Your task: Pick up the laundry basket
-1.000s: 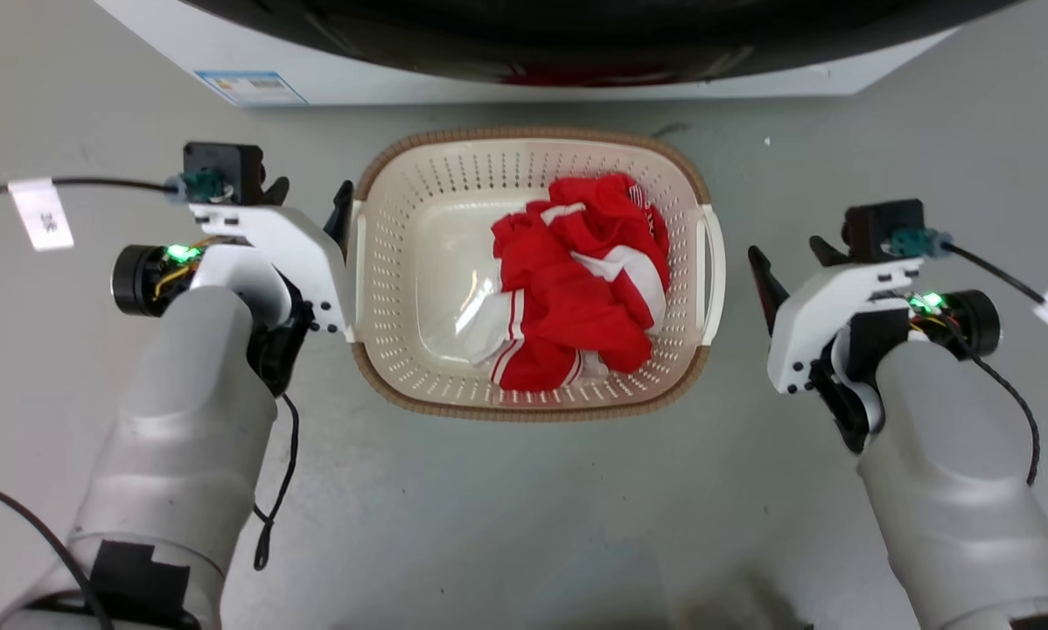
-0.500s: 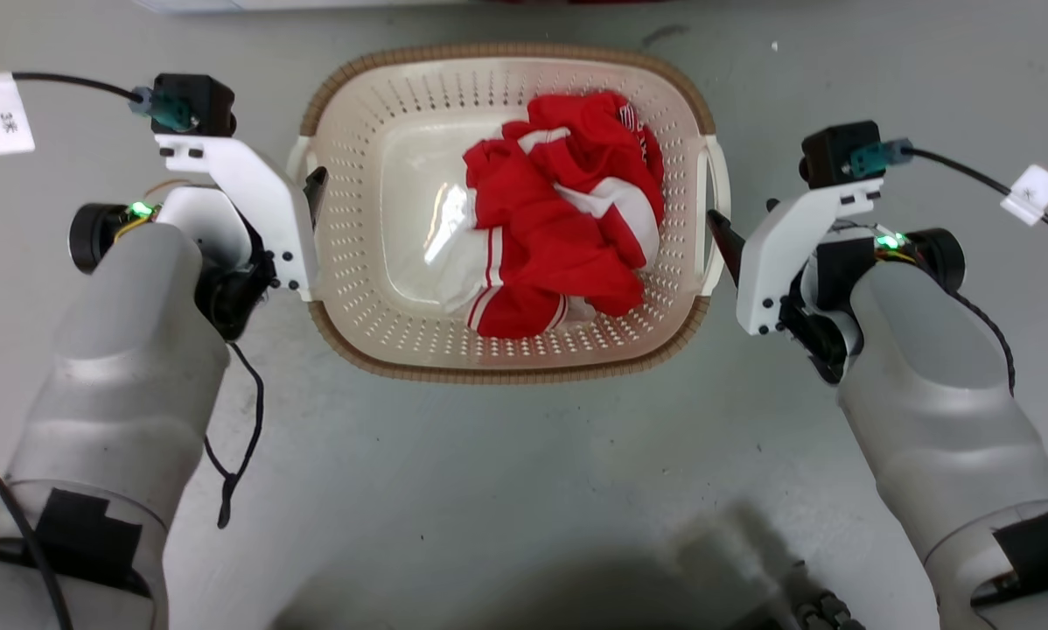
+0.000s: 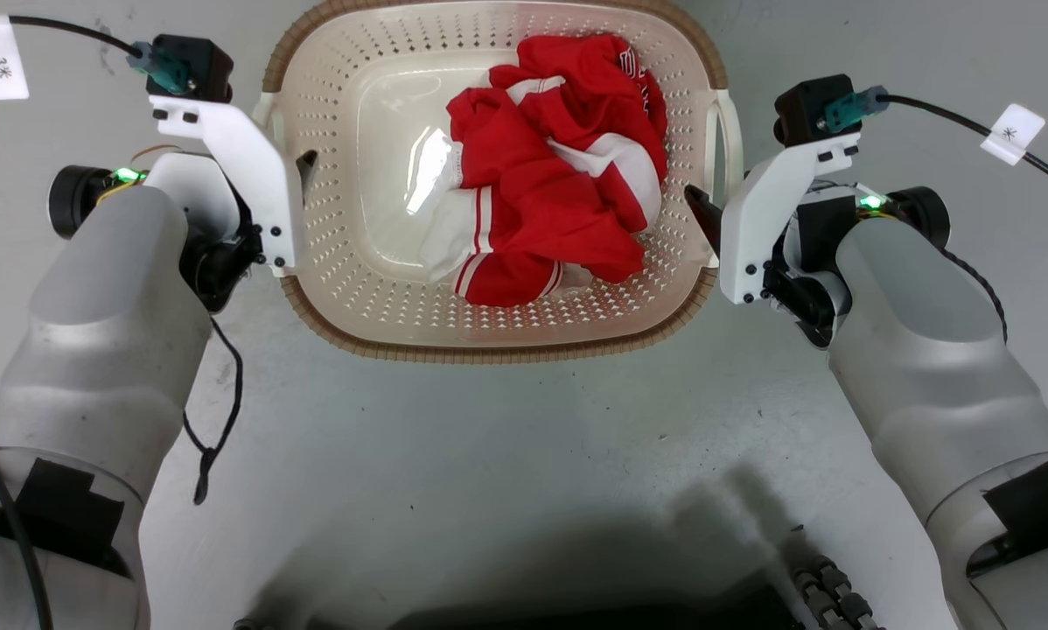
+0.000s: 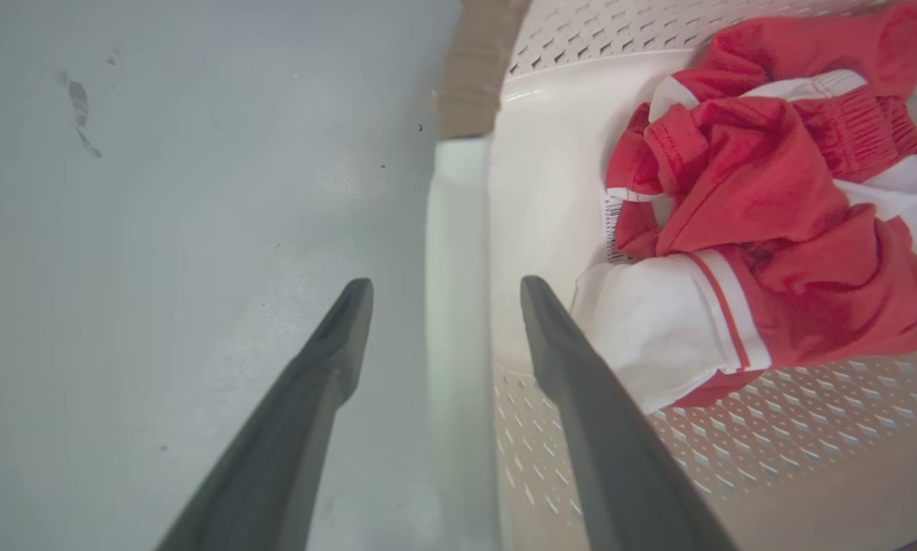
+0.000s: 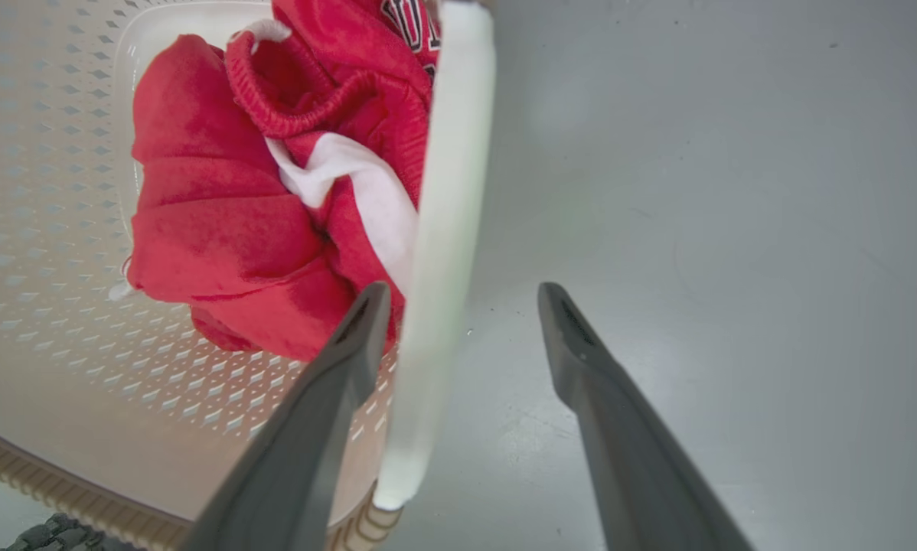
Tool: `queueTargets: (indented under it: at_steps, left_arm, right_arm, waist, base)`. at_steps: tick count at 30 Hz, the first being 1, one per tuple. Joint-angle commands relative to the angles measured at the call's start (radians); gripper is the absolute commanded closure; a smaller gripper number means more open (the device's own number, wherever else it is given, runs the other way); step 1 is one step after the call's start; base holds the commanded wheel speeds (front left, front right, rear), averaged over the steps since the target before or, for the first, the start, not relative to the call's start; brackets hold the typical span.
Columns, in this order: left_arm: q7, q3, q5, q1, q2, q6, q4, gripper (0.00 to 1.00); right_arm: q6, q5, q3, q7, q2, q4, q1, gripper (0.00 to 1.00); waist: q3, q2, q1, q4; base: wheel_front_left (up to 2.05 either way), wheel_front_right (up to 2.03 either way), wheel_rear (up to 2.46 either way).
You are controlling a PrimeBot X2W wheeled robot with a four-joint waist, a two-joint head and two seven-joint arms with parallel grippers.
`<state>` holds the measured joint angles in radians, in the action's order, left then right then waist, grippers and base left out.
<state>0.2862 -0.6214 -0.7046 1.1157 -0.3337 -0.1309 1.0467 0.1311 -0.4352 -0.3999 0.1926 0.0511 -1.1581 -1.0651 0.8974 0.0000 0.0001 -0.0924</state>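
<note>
The laundry basket (image 3: 489, 352) stands on the floor (image 3: 489, 455), straight ahead of the robot and between its two arms. A heap of clothes (image 3: 559, 192) lies inside it, towards the robot's right side and close to the right handle (image 5: 451, 191). The left hand (image 4: 445, 285) is at the left handle (image 4: 458, 229), fingers apart: one finger inside the basket wall, the other outside over the floor, with the handle between them. The right hand (image 5: 465, 291) straddles the right handle the same way, its inner finger just beside the clothes.
</note>
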Motion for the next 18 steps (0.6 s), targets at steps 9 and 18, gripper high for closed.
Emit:
queueTargets:
  at_steps: [9, 18]
  left_arm:
    - [-0.009, -0.057, -0.059, 0.043, 0.027, 0.001, 0.043, 0.00]
    - [-0.004, -0.110, -0.129, 0.022, 0.069, 0.000, 0.084, 1.00]
  right_arm:
    - [-0.001, -0.064, -0.062, 0.011, -0.002, -0.043, -0.051, 0.00]
    - [0.002, -0.161, -0.136, 0.020, -0.007, -0.055, -0.031, 1.00]
  waist:
    - [0.015, 0.0000, -0.0001, 0.012]
    - [-0.019, 0.0000, -0.0001, 0.023]
  base:
    - [0.00, 0.00, 0.00]
    - [0.00, 0.00, 0.00]
